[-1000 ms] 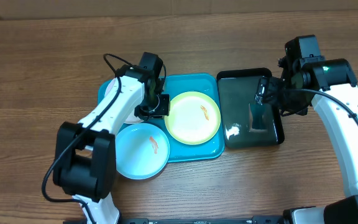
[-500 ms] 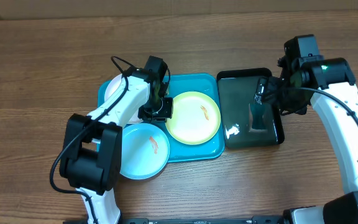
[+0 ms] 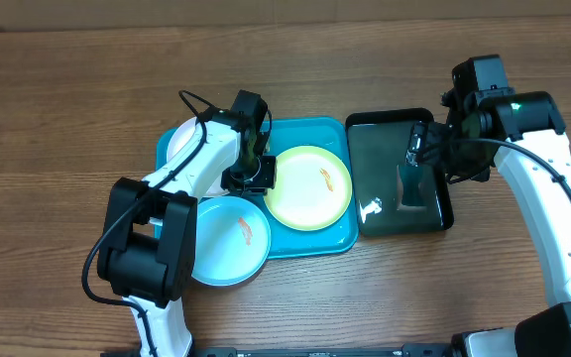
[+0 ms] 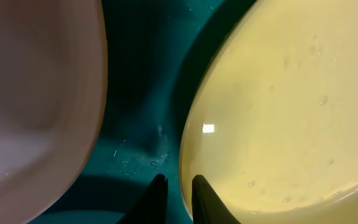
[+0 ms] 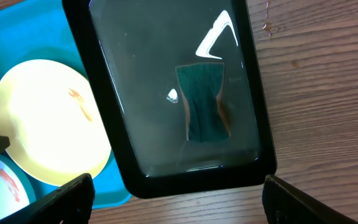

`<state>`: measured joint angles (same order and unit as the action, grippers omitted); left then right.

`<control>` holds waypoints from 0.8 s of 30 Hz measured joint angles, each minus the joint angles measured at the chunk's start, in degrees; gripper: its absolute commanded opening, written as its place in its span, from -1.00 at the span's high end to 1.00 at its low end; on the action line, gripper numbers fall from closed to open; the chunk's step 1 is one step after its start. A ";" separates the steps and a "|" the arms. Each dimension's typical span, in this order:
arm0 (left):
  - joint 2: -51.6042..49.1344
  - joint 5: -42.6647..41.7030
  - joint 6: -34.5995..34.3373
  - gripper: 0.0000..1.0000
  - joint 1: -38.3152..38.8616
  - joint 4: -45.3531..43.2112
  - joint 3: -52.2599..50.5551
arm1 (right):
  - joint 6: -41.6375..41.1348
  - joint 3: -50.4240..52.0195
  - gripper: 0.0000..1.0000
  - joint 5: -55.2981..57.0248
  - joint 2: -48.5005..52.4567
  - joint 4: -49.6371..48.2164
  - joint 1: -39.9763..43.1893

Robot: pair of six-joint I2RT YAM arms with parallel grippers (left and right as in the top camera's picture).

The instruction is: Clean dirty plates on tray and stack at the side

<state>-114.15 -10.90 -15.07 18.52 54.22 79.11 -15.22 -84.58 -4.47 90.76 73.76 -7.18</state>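
Lime green plate (image 3: 308, 187) lies flat on the right half of the teal tray (image 3: 305, 127), an orange-red smear on its face. The light blue plate (image 3: 228, 239) is just beside it at the near left, and the white plate (image 3: 180, 142) sits at the far left, partly hidden.

The left hand (image 3: 249, 178) is down at the green plate's left rim. In the wrist view its fingertips (image 4: 160, 186) straddle that rim, one over bare tray and one over the plate, with only a narrow gap between them. Whether they already pinch the rim I cannot tell.

The right hand (image 5: 179, 180) is spread wide and holds nothing. It hovers over the black basin (image 3: 385, 117), where a dark green sponge (image 5: 204, 102) lies.

From the left hand, the whole plate stretches rightward toward the basin. Being round, it has no long axis to line up with. The left hand is plainly the nearer one, so the next move likely rests on a firm hold at this rim.
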 measured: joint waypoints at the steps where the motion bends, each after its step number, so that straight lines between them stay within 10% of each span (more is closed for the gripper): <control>1: 0.00 0.00 0.00 0.70 0.11 -0.15 0.00 | 0.04 0.00 -0.76 0.02 0.07 -0.04 0.00; 24: 0.00 0.07 -0.02 0.76 0.52 -2.23 -0.81 | 1.73 0.00 -0.86 0.20 3.82 0.42 0.02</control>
<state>-114.15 -10.83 -15.09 19.05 51.99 78.30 -13.50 -84.58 -4.27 94.59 74.17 -7.16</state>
